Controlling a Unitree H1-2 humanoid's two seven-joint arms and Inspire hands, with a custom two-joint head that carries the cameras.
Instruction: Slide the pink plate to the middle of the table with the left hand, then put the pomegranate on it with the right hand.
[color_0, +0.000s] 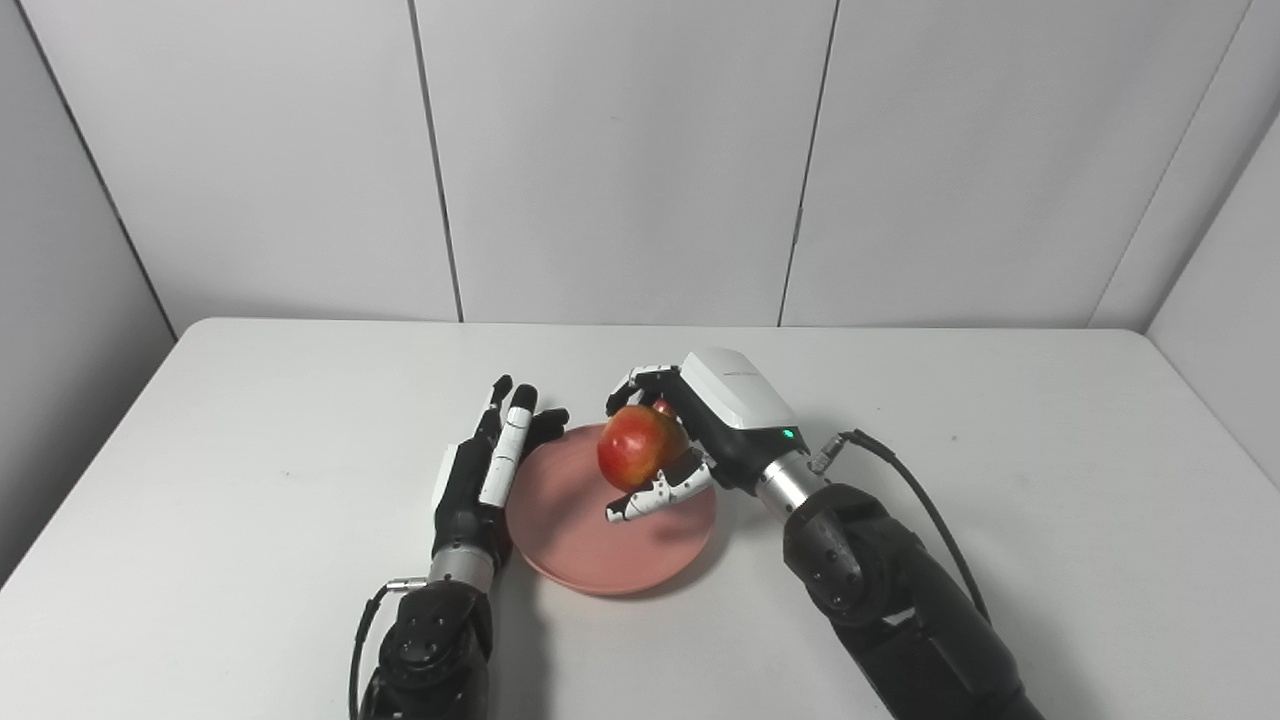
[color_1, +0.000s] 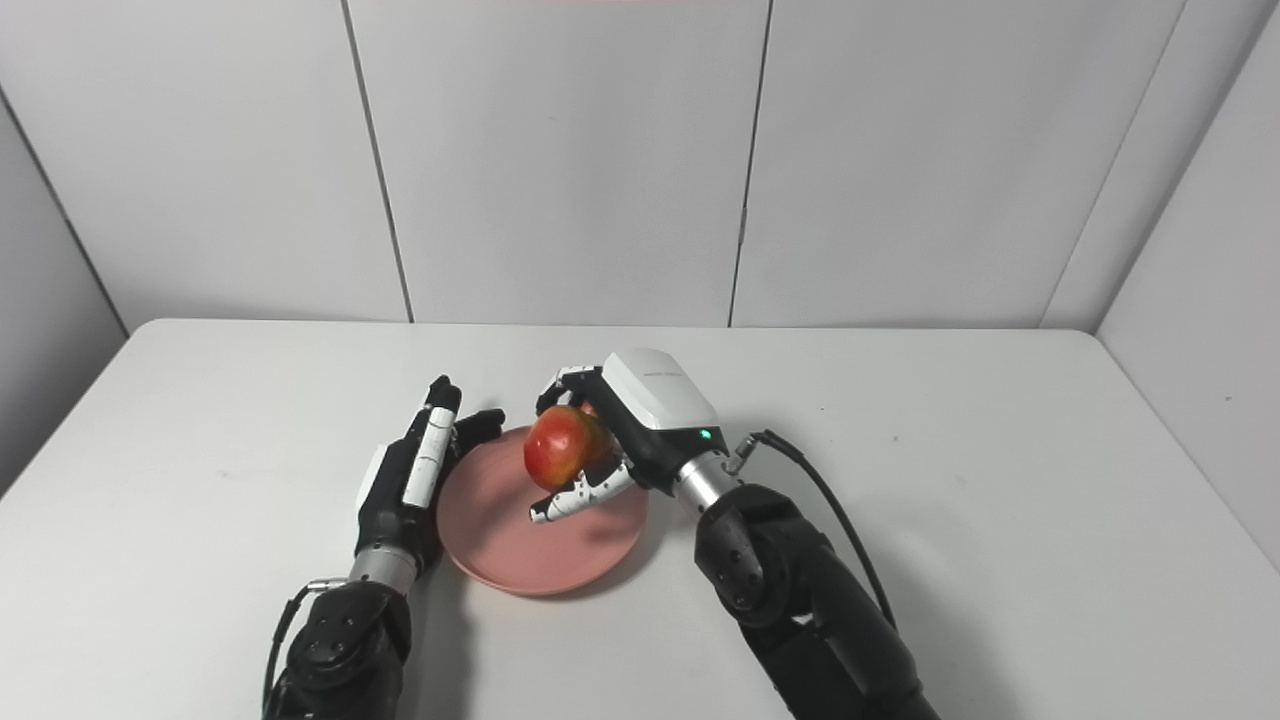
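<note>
Right hand (color_0: 700, 430) grips the pomegranate (color_0: 640, 446) over the plate (color_0: 580, 540), likely ready to lower it; left hand (color_0: 490, 465), fingers straight and together, rests against the plate's left rim, probably steadying it

The counter (color_0: 250, 480) looks smooth, matt and white. The plate (color_0: 590, 560) is a matt pink, and the pomegranate (color_0: 638, 447) has glossy red-yellow skin. The right robot hand (color_0: 690, 440) shows a smooth white plastic shell and a bright metal wrist collar.
</note>
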